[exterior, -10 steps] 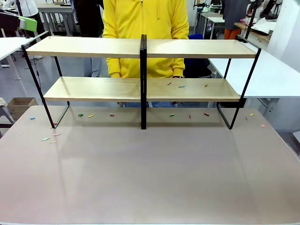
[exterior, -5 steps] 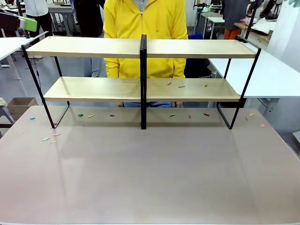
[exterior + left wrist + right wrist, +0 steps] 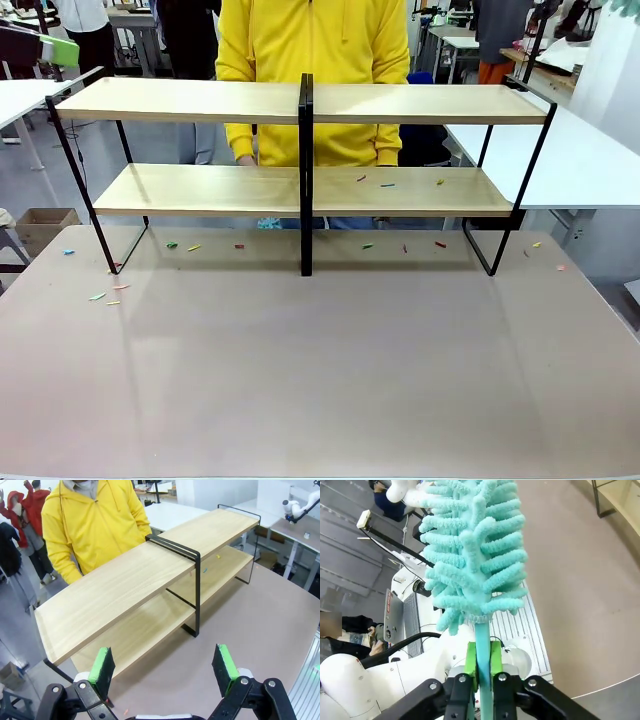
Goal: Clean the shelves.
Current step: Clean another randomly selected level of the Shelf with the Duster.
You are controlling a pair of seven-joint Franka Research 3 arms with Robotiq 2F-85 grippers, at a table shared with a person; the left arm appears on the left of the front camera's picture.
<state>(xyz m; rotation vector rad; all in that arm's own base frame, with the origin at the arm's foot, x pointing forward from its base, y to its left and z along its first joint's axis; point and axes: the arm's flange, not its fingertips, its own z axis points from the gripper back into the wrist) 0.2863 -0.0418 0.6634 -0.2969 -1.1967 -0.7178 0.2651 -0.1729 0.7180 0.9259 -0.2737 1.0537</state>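
The shelves (image 3: 200, 100) stand across the far half of the table, two light-wood boards in a black frame with a central upright (image 3: 306, 170). Small coloured bits (image 3: 387, 184) lie on the lower board's right half. From high off one end, the left wrist view looks down the shelves (image 3: 125, 587), and my left gripper (image 3: 165, 667) is open with nothing between its green pads. My right gripper (image 3: 482, 665) is shut on the handle of a fluffy teal duster (image 3: 475, 555), held well away from the shelves, whose black foot (image 3: 600, 507) shows at the top right.
A person in a yellow hoodie (image 3: 310, 50) stands close behind the shelves, one hand (image 3: 245, 160) by the lower board. More coloured bits (image 3: 110, 292) are scattered on the grey table under and beside the frame. White tables (image 3: 590, 160) flank both sides.
The person behind the shelves has shifted slightly and a hand now shows at the lower board. A teal tip has come in at the top right corner.
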